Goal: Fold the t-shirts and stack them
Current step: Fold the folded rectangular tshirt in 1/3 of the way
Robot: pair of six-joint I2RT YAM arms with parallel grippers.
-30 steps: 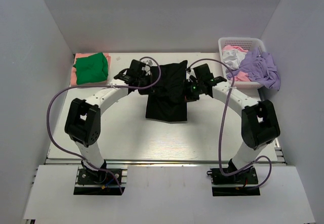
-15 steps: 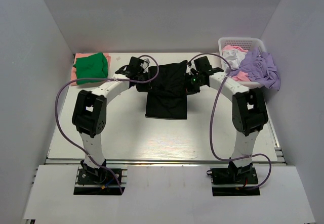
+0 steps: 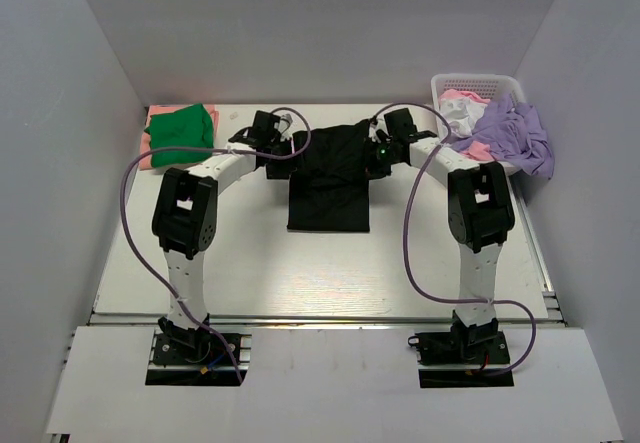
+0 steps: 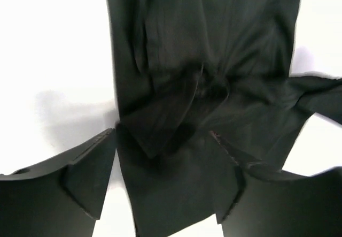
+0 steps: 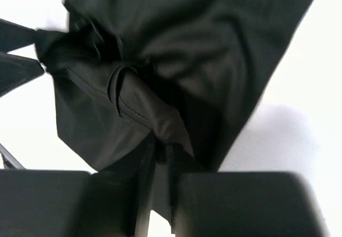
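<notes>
Here, both arms are reaching over the black t-shirt (image 3: 330, 188). The left gripper (image 4: 163, 165) is hovering wide-jawed; the right gripper (image 5: 160, 162) is pinching a fold, jaws narrow.

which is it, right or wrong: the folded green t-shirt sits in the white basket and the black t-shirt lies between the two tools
Not quite: the top external view shows the folded green t-shirt on a salmon-pink t-shirt at the far left, not in the white basket. The black t-shirt does lie between the left tool and right tool.
</notes>
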